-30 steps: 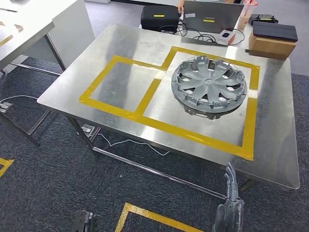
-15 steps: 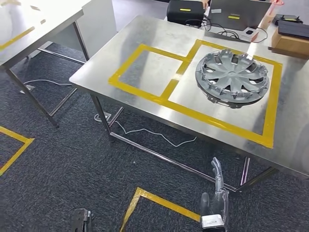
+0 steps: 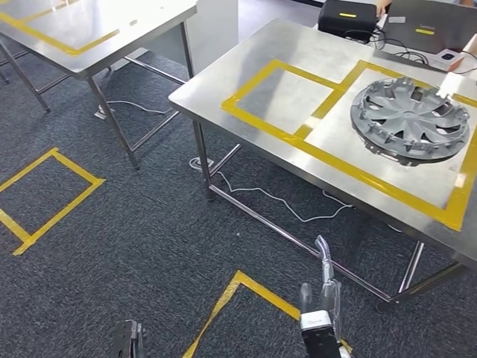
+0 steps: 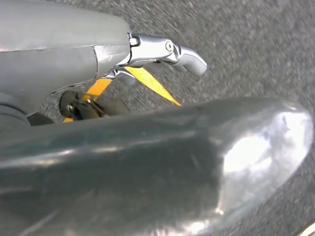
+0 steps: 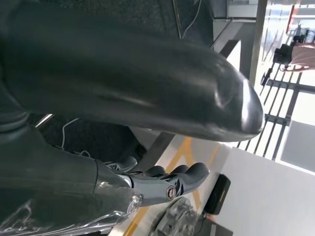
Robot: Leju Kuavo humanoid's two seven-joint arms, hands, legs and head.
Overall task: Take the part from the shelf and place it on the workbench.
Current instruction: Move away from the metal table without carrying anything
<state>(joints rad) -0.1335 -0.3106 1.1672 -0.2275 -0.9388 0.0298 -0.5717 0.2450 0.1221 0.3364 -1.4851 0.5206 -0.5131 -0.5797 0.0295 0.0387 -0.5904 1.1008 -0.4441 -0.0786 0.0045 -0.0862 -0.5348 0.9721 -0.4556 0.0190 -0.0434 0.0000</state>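
- The part [image 3: 409,118], a grey wheel cover, lies flat on the tabletop [image 3: 270,52] inside the yellow-taped square near the right edge; placing looks done.
- Right hand [image 3: 322,306] hangs low over the floor, fingers straight and apart, holding nothing.
- Left hand [image 4: 163,51] likewise looks empty, fingers extended.
- Next, probably turning toward the shelf for another part.

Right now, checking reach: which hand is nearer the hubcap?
Right. The right hand hangs low below the workbench edge near the hubcap; the left hand is far left.
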